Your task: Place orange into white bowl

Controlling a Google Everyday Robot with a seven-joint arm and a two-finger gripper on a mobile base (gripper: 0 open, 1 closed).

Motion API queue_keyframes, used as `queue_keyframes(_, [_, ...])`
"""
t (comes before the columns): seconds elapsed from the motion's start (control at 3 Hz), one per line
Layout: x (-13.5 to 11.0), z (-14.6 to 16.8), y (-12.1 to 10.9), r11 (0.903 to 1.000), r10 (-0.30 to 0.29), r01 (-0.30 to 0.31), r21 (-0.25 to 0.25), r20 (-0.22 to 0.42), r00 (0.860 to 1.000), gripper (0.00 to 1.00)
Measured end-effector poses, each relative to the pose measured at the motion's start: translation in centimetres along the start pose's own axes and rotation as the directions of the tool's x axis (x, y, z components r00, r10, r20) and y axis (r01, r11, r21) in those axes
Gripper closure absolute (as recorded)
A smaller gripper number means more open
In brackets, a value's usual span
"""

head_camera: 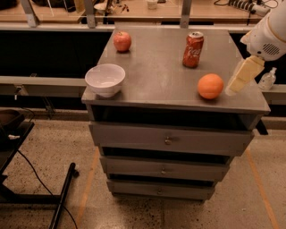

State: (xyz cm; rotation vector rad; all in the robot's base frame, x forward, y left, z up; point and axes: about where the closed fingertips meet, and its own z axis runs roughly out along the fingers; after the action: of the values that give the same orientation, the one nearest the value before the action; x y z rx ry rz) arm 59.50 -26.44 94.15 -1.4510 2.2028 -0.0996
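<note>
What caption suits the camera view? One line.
Claw beside the orange on the cabinet; white bowl at the opposite front corner.

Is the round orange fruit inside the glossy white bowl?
Out. The round orange fruit lies on the grey cabinet top, the gripper beside it, apart from the glossy white bowl.

Arm cropped at the corner, and the clutter behind the desk [156, 76] is hard to make out.
The white arm [270, 33] runs out past the top and right edges, so only its last joint and the cream end effector [234, 87] show, just right of the orange [210, 86] above the desk's right rim. A small clear bottle [268, 79] behind it is in full view. The red can's [193, 43] lettering cannot be read. The open shelf [170, 117] under the desk top is too dark to see into. Items on the far bench [147, 11] are cut by the top edge, and a dark object [6, 120] by the left.
</note>
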Motion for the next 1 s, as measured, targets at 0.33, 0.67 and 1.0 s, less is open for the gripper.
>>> queue_keyframes(0.33, [0.2, 4.0, -2.1, 0.9970, 0.073, -0.072, -0.029, 0.065, 0.995, 0.00])
queue_keyframes(0.67, [0.5, 7.4, -2.5, 0.9881, 0.134, -0.126, -0.087, 0.094, 0.986, 0.00])
queue_keyframes(1.0, [0.2, 9.6, -2.5, 0.9794, 0.165, -0.149, -0.137, 0.111, 0.980, 0.18])
